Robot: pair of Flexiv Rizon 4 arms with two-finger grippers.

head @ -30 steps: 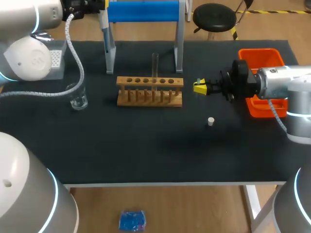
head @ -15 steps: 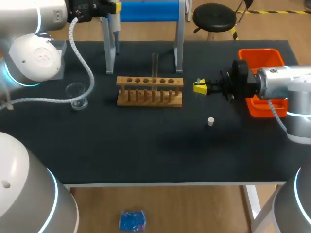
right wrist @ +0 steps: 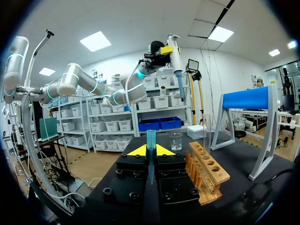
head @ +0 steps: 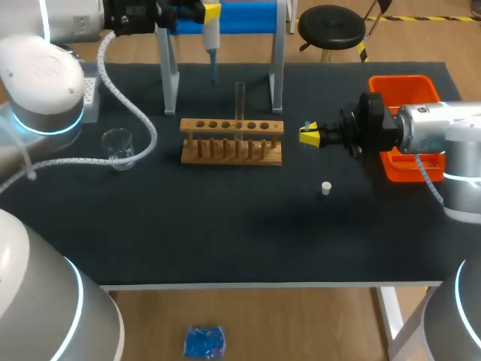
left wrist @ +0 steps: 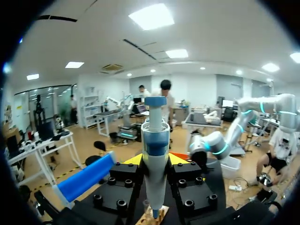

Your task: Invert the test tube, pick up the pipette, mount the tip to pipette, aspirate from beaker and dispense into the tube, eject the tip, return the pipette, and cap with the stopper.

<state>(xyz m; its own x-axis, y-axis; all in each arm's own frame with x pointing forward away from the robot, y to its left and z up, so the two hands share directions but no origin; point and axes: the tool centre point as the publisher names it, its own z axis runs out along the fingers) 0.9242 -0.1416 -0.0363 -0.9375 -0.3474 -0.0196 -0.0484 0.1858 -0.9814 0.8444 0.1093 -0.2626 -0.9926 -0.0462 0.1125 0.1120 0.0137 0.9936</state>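
Observation:
My left gripper (head: 204, 12) is high over the table's back edge, shut on the white and blue pipette (head: 213, 47), which hangs point down behind the wooden rack (head: 231, 140). The left wrist view shows the pipette (left wrist: 154, 159) clamped between the yellow fingertips (left wrist: 134, 160). A clear test tube (head: 240, 99) stands upright in the rack. Right of the rack, my right gripper (head: 310, 135) is shut on a pale blue pipette tip (right wrist: 151, 144). A glass beaker (head: 118, 147) stands at the left. The white stopper (head: 326, 188) lies on the mat in front of the right gripper.
A blue-topped stand (head: 225, 16) on two grey posts spans the back of the table behind the rack. An orange bin (head: 406, 90) sits at the right edge under my right arm. A grey tip box (head: 87, 93) is at the back left.
My left arm has carried the pipette to the right, from the stand's left post to a spot behind the rack. The right arm and its tip have kept still.

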